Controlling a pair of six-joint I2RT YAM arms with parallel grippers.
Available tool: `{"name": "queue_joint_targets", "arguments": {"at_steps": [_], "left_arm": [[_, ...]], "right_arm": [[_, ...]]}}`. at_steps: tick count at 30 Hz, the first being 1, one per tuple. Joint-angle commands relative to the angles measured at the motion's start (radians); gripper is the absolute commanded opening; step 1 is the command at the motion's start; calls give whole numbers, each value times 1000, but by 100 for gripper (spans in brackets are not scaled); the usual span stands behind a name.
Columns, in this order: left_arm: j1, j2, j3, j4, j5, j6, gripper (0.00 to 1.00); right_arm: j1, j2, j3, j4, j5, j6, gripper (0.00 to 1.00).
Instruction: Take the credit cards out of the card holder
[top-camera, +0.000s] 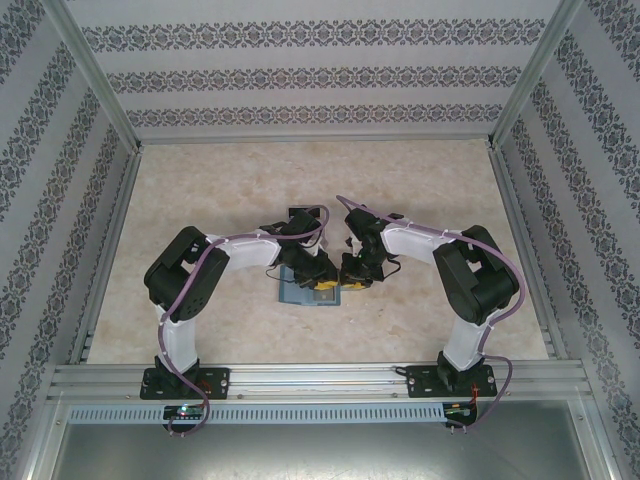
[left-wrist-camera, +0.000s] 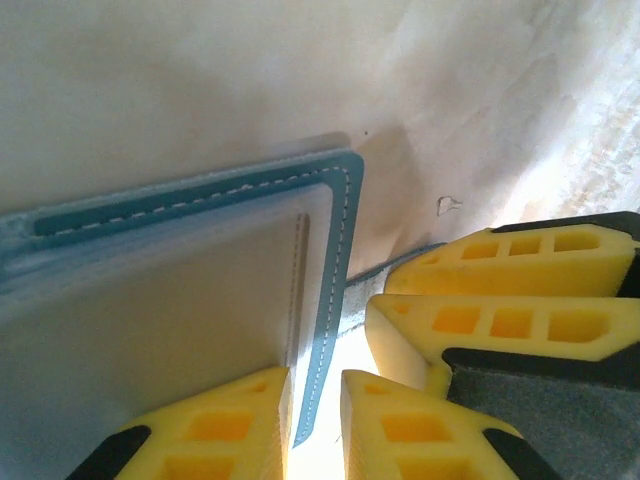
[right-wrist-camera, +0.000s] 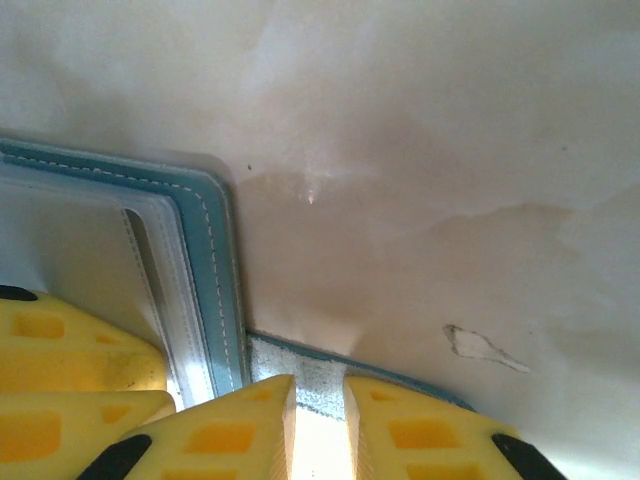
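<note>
**Both arms at the card holder, no card out yet**

The card holder lies open and flat on the counter, about in the middle, between my two arms. From the left wrist I see its grey-blue inside and the teal stitched border.

The left fingers stand over the right border of the card holder. The teal edge runs into the narrow slit between them. The slit is small, but I cannot tell if they really clamp the edge or only straddle it.

The right fingers are just beside them, and the small strap tab lies in their gap. Here also the gap is narrow, and I cannot tell if the tab is pinched.

I do not see any of the cards clearly. I believe they sit inside the pocket, but they are hidden.

My judgement on handling: the card holder is soft and light, so it will slide or fold if only one side is held. One arm should hold it down by the border or the tab. The cards are thin, stiff and smooth. I would take a card by its free edge at the pocket mouth and pull it straight along the pocket.
</note>
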Motion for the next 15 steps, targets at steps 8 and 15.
{"name": "queue_joint_targets", "arguments": {"at_steps": [8, 15], "left_arm": [[-13, 5, 43, -183, -102, 84, 21], [-22, -3, 109, -352, -235, 155, 22]], "right_arm": [[7, 30, -3, -21, 21, -18, 22], [7, 32, -6, -16, 23, -15, 22]]}}
